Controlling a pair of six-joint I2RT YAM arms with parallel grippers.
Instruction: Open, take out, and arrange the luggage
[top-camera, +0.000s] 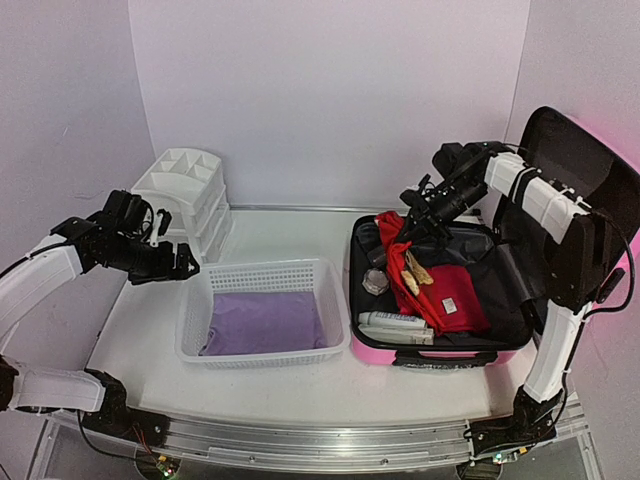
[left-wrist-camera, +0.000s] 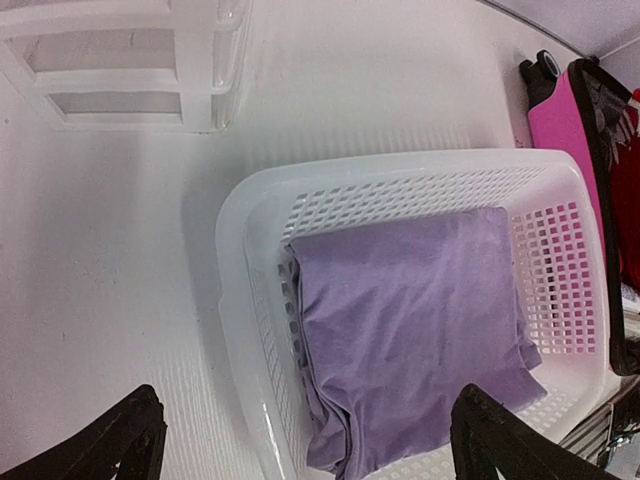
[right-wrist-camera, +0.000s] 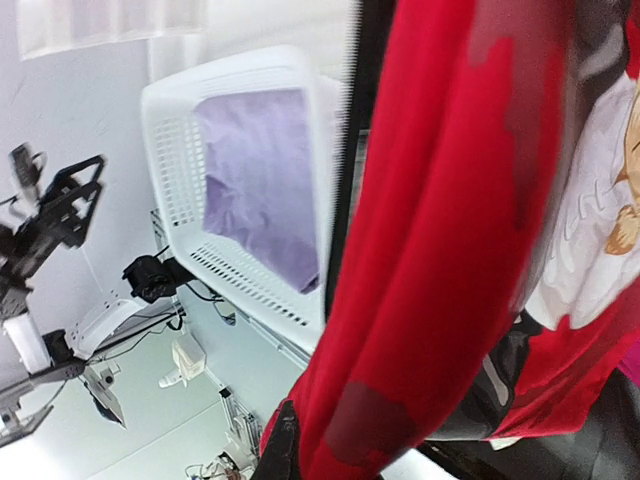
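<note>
The pink luggage lies open at the right of the table, its black-lined lid standing up behind my right arm. A red garment with a pale print lies across the items inside. My right gripper is shut on the garment's upper end and holds a fold of it raised over the case's far left part. In the right wrist view the red garment fills the right half of the frame and hides most of the gripper. My left gripper hangs open and empty over the table left of the basket, and the left wrist view shows the gripper above the basket's left side.
A white mesh basket holding a folded purple cloth stands beside the luggage's left side. A white drawer organizer stands at the back left. Inside the case lie white tubes and a folded red cloth.
</note>
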